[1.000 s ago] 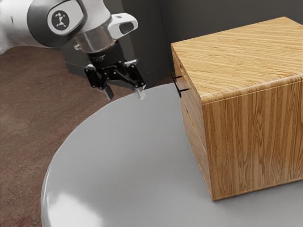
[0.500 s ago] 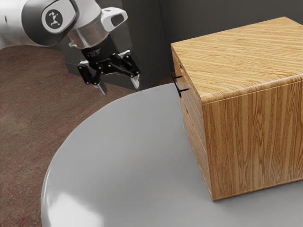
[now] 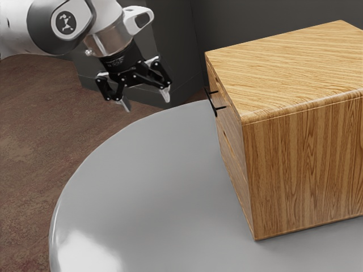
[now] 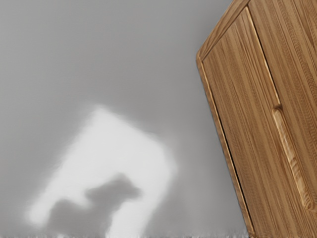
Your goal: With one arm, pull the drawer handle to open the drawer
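cabinet [image 3: 283, 85]: on the table [image 3: 153, 198], at its 3 o'clock
handle [image 3: 214, 101]: cabinet's 9 o'clock face, up top
gripper [image 3: 145, 102]: 9 o'clock of handle, well apart

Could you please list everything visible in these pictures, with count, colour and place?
drawer cabinet: one, light oak wood grain, standing on the table at the exterior view's right
handle: one, black, thin, on the cabinet's face that looks toward the arm, near its top
table: one, grey, round, glossy, under the cabinet
floor: brown, beyond the table's edge at the exterior view's left
wall: dark grey, behind the cabinet
arm: one, white and grey, upper left of the exterior view
end effector: one, black, open, empty, above the table's far edge, apart from the handle
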